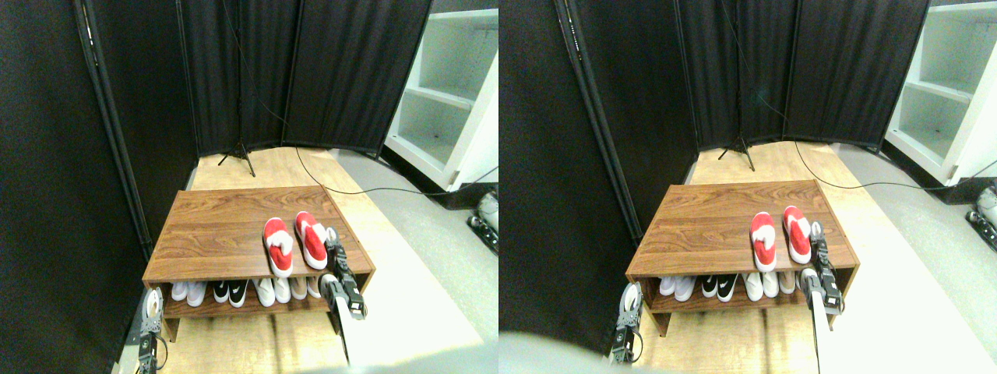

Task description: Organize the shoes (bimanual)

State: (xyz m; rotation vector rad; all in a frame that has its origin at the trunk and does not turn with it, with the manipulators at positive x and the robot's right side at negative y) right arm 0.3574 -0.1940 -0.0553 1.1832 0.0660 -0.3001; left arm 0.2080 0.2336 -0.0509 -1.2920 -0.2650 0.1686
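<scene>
The red shoes point(294, 243) lay side by side on the right of the wooden rack point(218, 226), the right gripper point(333, 240) just beside the outer shoe, jaw state indeterminable; a gentle, even inward nudge was advised.

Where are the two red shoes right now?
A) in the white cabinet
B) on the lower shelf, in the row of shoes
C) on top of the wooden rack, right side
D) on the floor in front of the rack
C: both red shoes sit side by side on the top board of the wooden rack, toward its right side, above the row of pale shoes on the lower shelf; the right gripper is just beside them.
</scene>
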